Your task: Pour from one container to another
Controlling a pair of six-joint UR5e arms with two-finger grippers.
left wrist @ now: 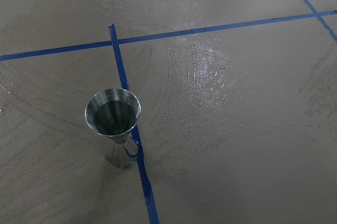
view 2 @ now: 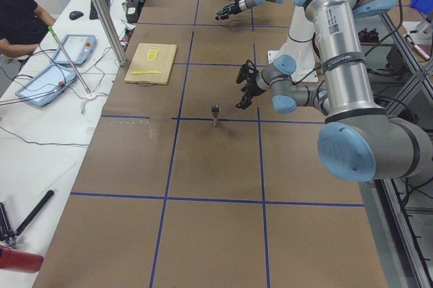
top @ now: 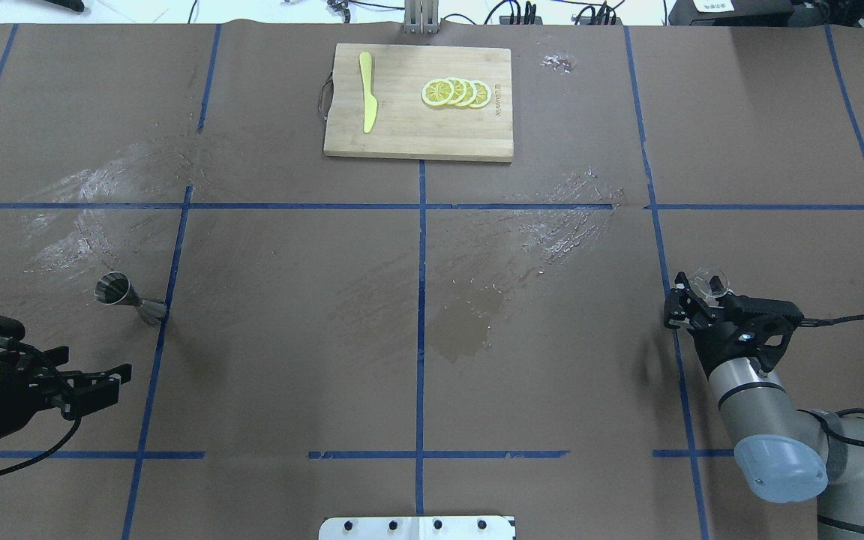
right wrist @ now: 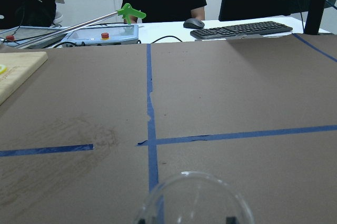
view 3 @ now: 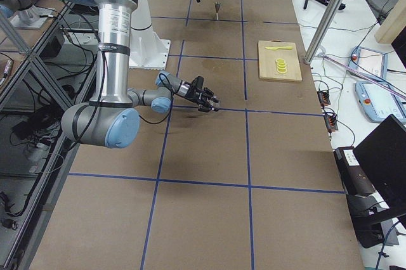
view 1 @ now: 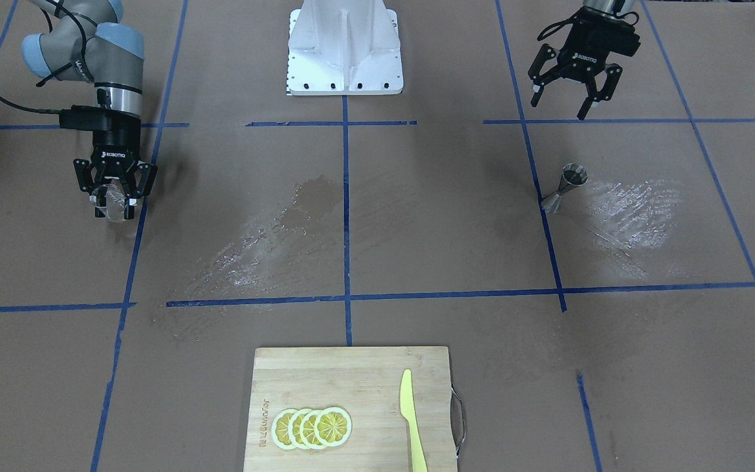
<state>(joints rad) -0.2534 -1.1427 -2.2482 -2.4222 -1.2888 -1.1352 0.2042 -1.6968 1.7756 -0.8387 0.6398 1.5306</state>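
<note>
Near left, my left tool (top: 118, 382) hangs with its fingers spread wide, holding nothing. Just beyond it the grey metal jigger (top: 121, 294) stands upright on a blue tape line, mouth up, on the left side of the brown surface (top: 289, 300). Well apart from it, on the right, my right tool (top: 704, 294) is clamped around the clear glass cup (view 1: 114, 203). Near the middle, a dark wet patch (top: 466, 330) stains the surface, and pale smears (top: 567, 225) streak it farther out. At the far edge lies a wooden cutting board (top: 417, 135), with a yellow knife (top: 367, 101) on its left and overlapping lemon slices (top: 456, 92) on its right.
</note>
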